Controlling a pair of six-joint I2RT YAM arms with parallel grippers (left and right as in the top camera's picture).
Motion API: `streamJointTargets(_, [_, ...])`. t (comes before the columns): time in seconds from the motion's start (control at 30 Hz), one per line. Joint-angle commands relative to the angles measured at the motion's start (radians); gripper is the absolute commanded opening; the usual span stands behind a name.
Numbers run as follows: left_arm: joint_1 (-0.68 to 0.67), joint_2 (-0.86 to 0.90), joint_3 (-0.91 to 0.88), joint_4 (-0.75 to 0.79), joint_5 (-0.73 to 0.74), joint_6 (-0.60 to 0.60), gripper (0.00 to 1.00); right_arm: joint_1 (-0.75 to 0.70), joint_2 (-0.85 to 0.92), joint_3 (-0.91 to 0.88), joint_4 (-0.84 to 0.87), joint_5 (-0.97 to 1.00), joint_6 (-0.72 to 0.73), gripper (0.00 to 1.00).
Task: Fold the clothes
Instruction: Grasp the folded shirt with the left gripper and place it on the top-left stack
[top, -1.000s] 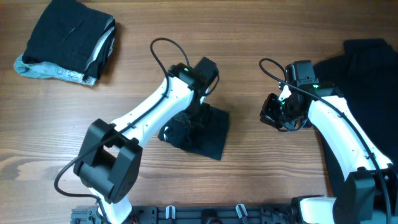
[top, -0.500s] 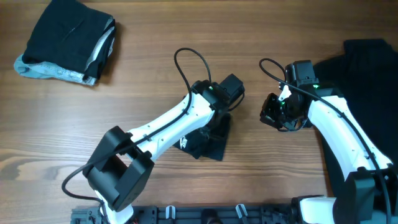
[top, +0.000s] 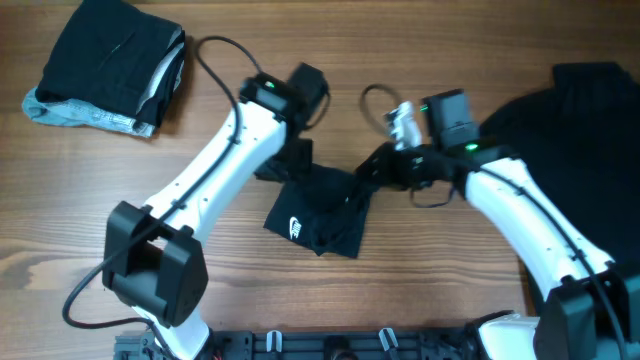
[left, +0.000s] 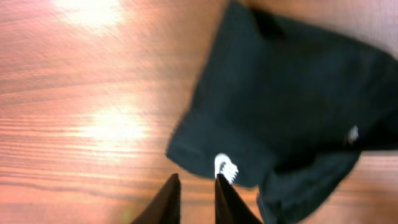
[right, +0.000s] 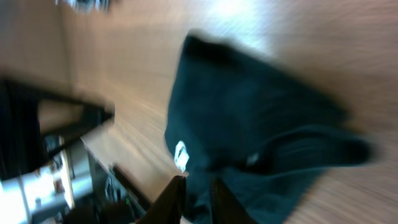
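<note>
A folded black T-shirt (top: 318, 215) with a small white chest logo lies at the table's middle. It also shows in the left wrist view (left: 286, 93) and, blurred, in the right wrist view (right: 249, 112). My left gripper (top: 285, 165) hovers at the shirt's upper left edge; its fingers (left: 196, 182) are close together and empty, with bare wood between them. My right gripper (top: 372, 172) is at the shirt's upper right corner; its fingers (right: 196, 185) are close together just over the dark fabric.
A stack of folded black garments (top: 100, 70) on a pale grey-blue piece sits at the far left corner. A loose black garment (top: 590, 140) lies spread at the right edge. Black mounts (top: 330, 345) line the table's front edge.
My left gripper has moved up and left, uncovering the logo. My right arm has swung left from its idle spot to the shirt's right corner.
</note>
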Motion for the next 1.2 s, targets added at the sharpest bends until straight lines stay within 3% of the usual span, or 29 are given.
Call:
streamJointTargets(0.0, [0.085, -0.021, 0.01, 0.052, 0.052, 0.047, 0.12, 0.13, 0.044, 0.011, 0.018, 0.05, 0.072, 0.16])
streamJointTargets(0.17, [0.198, -0.021, 0.01, 0.071, 0.082, 0.113, 0.14, 0.262, 0.221, 0.011, 0.063, 0.116, 0.252, 0.16])
streamJointTargets(0.27, [0.233, -0.021, 0.01, 0.066, 0.167, 0.162, 0.15, 0.234, 0.272, 0.011, -0.112, 0.135, 0.321, 0.13])
streamJointTargets(0.33, [0.237, -0.021, 0.01, 0.05, 0.171, 0.185, 0.16, 0.187, 0.24, 0.011, -0.328, 0.304, 0.318, 0.08])
streamJointTargets(0.4, [0.236, -0.021, 0.01, 0.05, 0.173, 0.188, 0.19, 0.154, 0.191, 0.011, -0.401, 0.386, 0.289, 0.07])
streamJointTargets(0.5, [0.236, -0.021, 0.01, 0.051, 0.188, 0.188, 0.26, 0.132, 0.061, 0.011, -0.368, 0.383, 0.175, 0.11])
streamJointTargets(0.6, [0.236, -0.021, 0.01, 0.048, 0.213, 0.188, 0.29, 0.133, -0.036, 0.011, -0.224, 0.253, 0.065, 0.17])
streamJointTargets(0.73, [0.236, -0.021, 0.01, 0.048, 0.214, 0.188, 0.29, 0.133, 0.01, 0.01, -0.138, 0.256, 0.127, 0.22])
streamJointTargets(0.83, [0.236, -0.021, 0.01, 0.048, 0.251, 0.218, 0.36, 0.134, 0.114, 0.0, -0.175, 0.22, 0.145, 0.22])
streamJointTargets(0.97, [0.236, -0.021, -0.031, 0.056, 0.266, 0.224, 0.64, 0.133, 0.245, -0.027, -0.207, 0.21, 0.187, 0.21])
streamJointTargets(1.1, [0.235, -0.021, -0.16, 0.142, 0.346, 0.243, 0.66, 0.133, 0.239, -0.026, -0.192, 0.207, 0.186, 0.18])
streamJointTargets(1.17, [0.236, -0.021, -0.246, 0.233, 0.462, 0.328, 0.68, 0.133, 0.221, -0.026, -0.178, 0.207, 0.182, 0.2])
